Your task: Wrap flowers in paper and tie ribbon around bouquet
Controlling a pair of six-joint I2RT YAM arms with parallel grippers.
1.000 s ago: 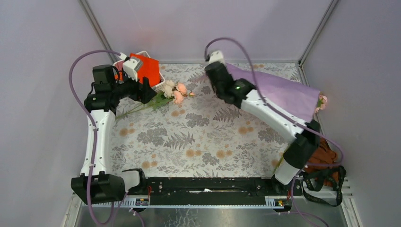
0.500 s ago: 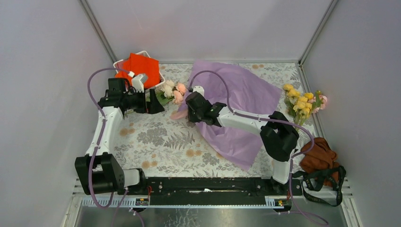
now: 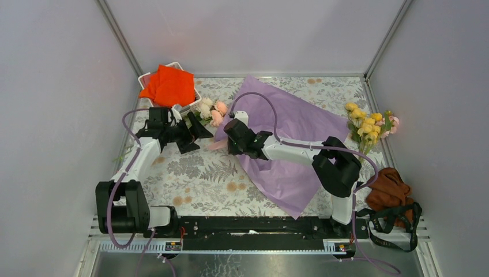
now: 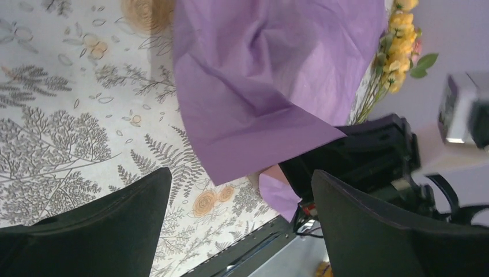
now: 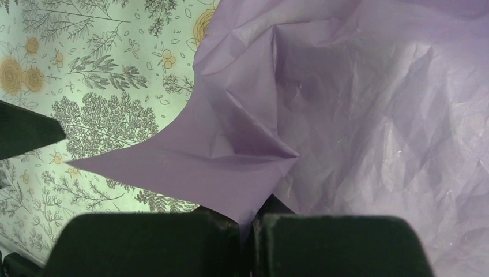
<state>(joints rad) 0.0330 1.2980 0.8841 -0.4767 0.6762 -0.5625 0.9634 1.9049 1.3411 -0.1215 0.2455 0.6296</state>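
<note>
Counter, covered by a printed grey-and-orange floral tablecloth (image 3: 202, 179), enclosed by pale lilac walls.

Item 1: paper (image 3: 294, 144). One large thin sheet, spread purple face up across the middle and right of the counter, creased and rumpled. Its left corner is lifted slightly and shows a pale pink underside.

Item 2: right hand (image 3: 229, 141). Reaches in from the right over the sheet. The right wrist view shows the fingers pressed together with a fold of the paper's left corner pinched between them.

Item 3: left hand (image 3: 196, 134). Low over the cloth just left of the paper's corner, facing the right hand. Fingers spread as wide as they go, nothing between them; the left wrist view shows cloth, the paper and the right hand in and beyond the gap.

Item 4: flowers, two lots. Pink and cream blooms (image 3: 210, 109) lie on the cloth just beyond the left hand, beside the paper's left edge. Yellow blooms with some pink (image 3: 363, 122) lie at the paper's far right edge, near the right wall.

Item 5: ribbon (image 3: 414, 212). Black, looped loosely at the near right corner, off the cloth, well apart from the paper.

Item 6: brown cloth (image 3: 389, 189). Bunched, touching the ribbon's loops.

Item 7: orange-red cloth (image 3: 170, 85). Folded in a white basket (image 3: 173, 63) at the far left corner.
</note>
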